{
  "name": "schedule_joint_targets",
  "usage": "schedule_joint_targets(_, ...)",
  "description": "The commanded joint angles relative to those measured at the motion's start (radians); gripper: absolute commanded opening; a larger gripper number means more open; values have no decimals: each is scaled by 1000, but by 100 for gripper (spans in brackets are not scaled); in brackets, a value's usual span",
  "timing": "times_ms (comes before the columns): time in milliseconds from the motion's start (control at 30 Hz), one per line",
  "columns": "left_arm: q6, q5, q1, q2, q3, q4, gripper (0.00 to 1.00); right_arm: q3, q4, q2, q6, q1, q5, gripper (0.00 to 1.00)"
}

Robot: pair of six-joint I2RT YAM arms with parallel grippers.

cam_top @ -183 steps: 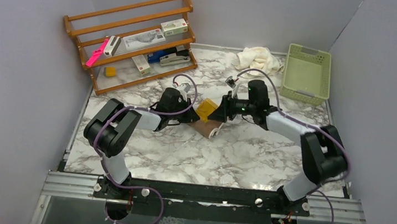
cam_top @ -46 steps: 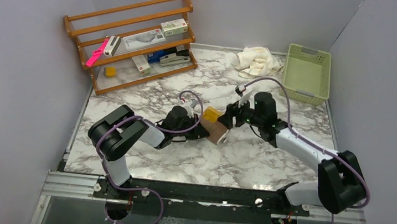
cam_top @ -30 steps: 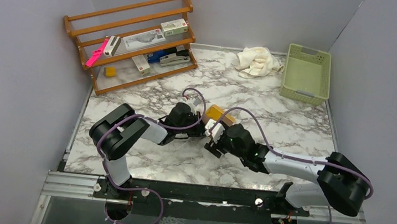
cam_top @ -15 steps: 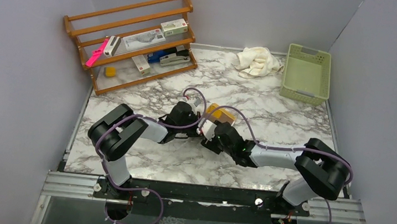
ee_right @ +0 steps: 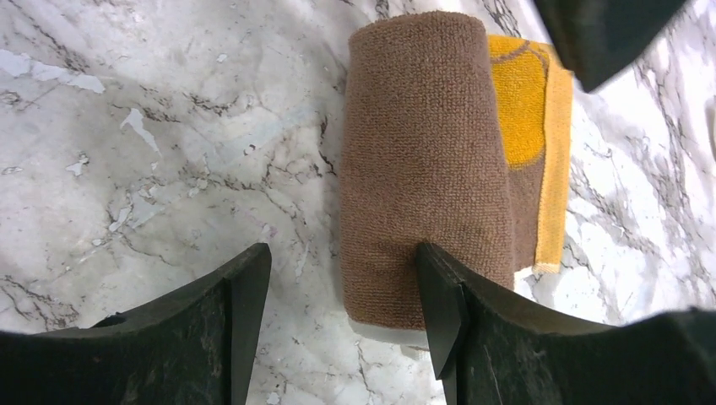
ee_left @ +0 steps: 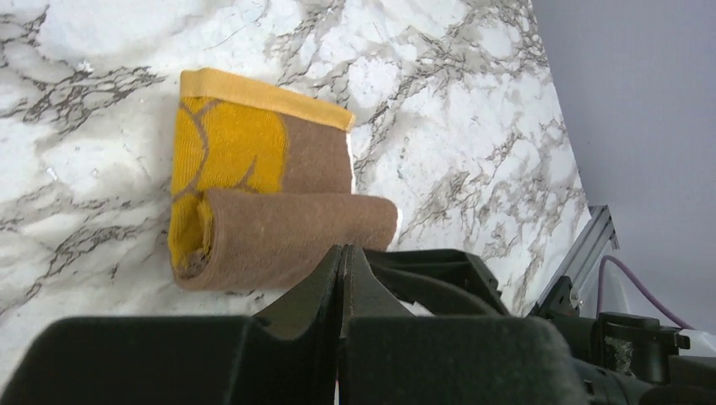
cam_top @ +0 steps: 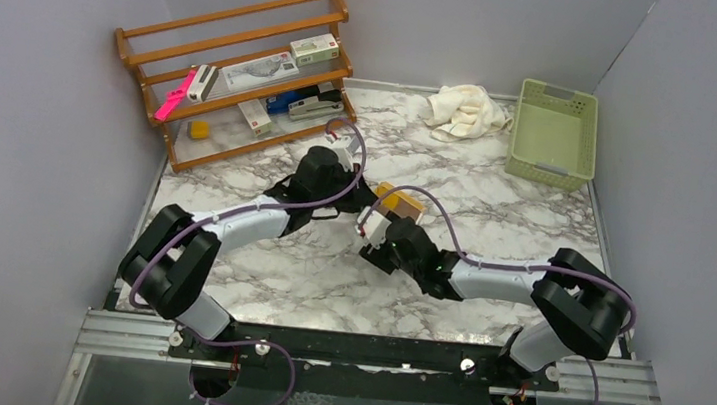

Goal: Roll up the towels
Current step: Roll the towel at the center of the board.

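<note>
Half-rolled mustard towel (ee_left: 279, 228) btwn clenched left claw (ee_left: 341, 253) & spread right claw (ee_right: 340, 253); cream towel (cam_top: 465, 111), basket (cam_top: 518, 129), rack (cam_top: 261, 139) behind.

Right gripper (ee_right: 339, 253) is spread open low over the marble table (ee_right: 152, 152), with the brown roll of the towel (ee_right: 426, 169) running straight ahead from it. The roll's near end sits partly in the gap, against the right finger (ee_right: 443, 312) and apart from the left one. The unrolled yellow flap lies flat along the roll's right side, and a dark pointed part (ee_right: 604, 34) shows at the far right.
</note>
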Motion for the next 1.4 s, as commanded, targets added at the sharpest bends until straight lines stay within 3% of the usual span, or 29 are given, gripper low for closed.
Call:
schedule_joint_targets(0, 26, 64, 4, 66, 56, -10, 0, 18, -2, 0, 23, -21, -70, 65)
schedule_joint_targets(433, -55, 122, 13, 309, 49, 165, 0, 0, -6, -98, 57, -117, -236, 65)
schedule_joint_targets(600, -54, 113, 26, 348, 61, 174, 0, 7, 4, -113, 40, -119, -226, 74)
schedule_joint_targets(967, -58, 151, 64, 371, 89, 170, 0, 43, -1, 7, 6, -120, -138, 82)
schedule_joint_targets(1367, -22, 183, 88, 372, 111, 123, 0, 180, -111, 170, 34, -191, -109, 77)
